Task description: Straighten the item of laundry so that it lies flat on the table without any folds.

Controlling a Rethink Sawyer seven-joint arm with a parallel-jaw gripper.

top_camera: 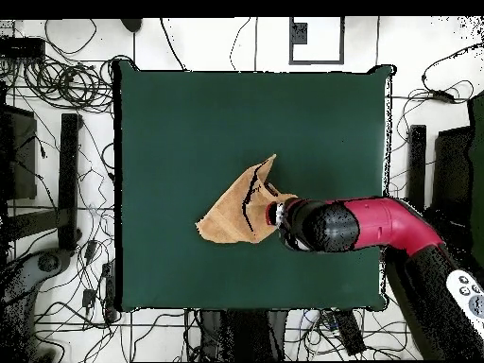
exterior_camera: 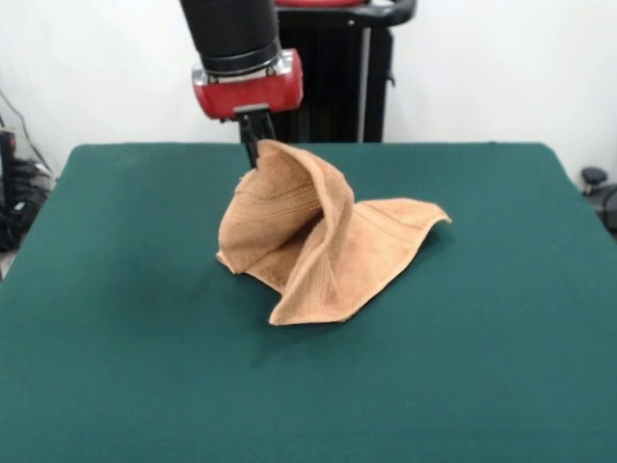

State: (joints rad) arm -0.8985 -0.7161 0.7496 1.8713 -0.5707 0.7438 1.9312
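- End effector (exterior_camera: 253,152) pinching top corner of tan-orange terry towel (exterior_camera: 323,241).
- Hanging below and beside end effector in tent-like fold, lower edges resting on green surface (exterior_camera: 116,338).

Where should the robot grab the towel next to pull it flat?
Probably the pointed corner of the towel lying flat on the table, reached from straight above. The gripper already holds a raised peak, so this free corner could be pulled outward.
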